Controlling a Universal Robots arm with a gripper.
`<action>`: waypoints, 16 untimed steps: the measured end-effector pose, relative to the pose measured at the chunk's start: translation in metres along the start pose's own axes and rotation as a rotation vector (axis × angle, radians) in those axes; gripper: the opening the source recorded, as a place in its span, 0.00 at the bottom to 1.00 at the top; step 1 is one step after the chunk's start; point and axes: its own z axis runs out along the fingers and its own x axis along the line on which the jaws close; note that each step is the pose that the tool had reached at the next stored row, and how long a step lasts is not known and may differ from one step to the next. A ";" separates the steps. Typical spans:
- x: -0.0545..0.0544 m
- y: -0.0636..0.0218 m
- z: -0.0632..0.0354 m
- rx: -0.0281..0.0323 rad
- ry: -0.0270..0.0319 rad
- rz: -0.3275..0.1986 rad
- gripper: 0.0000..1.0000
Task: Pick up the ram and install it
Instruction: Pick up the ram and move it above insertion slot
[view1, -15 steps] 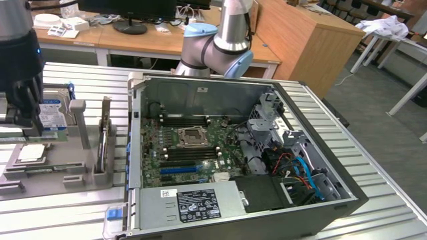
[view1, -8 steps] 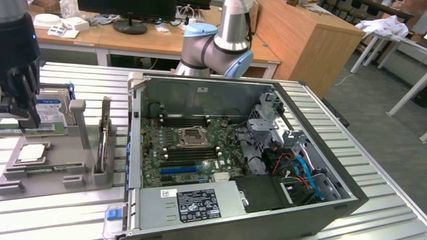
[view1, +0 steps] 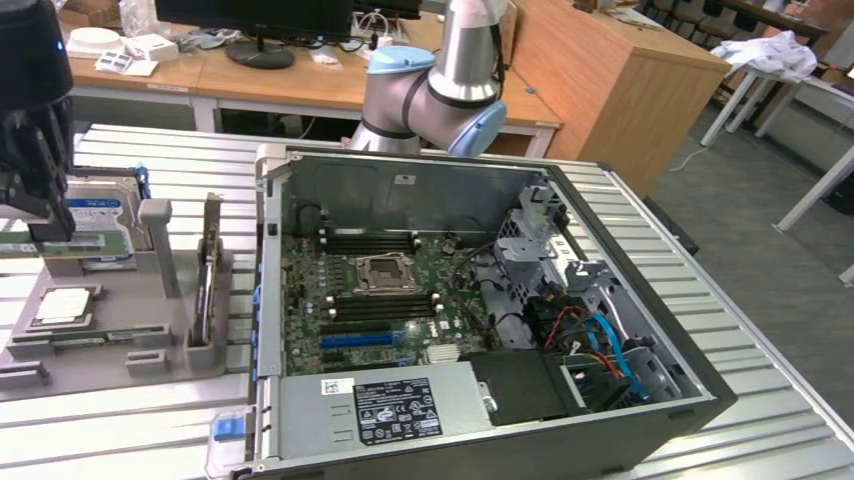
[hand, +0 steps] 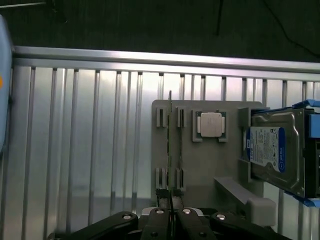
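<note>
The ram (hand: 170, 145) is a thin green stick seen edge-on, running straight out from my gripper (hand: 170, 222), whose black fingers are shut on it near its middle. In the exterior view the gripper (view1: 48, 232) hangs at the far left, and the ram (view1: 83, 247) lies level beneath it, lifted above the grey holder tray (view1: 120, 350). The open computer case (view1: 467, 300) stands to the exterior view's right. Black memory slots (view1: 380, 241) flank the CPU socket (view1: 384, 270) on its motherboard.
On the grey tray sit a blue-labelled hard drive (hand: 275, 150) and a square silver CPU chip (hand: 210, 124). The ribbed metal tabletop (hand: 90, 150) surrounds the tray. The arm's base (view1: 434, 100) rises behind the case. Desks and a monitor stand at the back.
</note>
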 end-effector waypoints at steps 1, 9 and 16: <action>0.000 0.0001 -0.0023 0.0000 0.0000 0.000 0.13; 0.000 0.0007 -0.0188 0.0000 0.0000 0.000 0.13; -0.001 0.0011 -0.0278 0.0001 -0.0001 0.000 0.13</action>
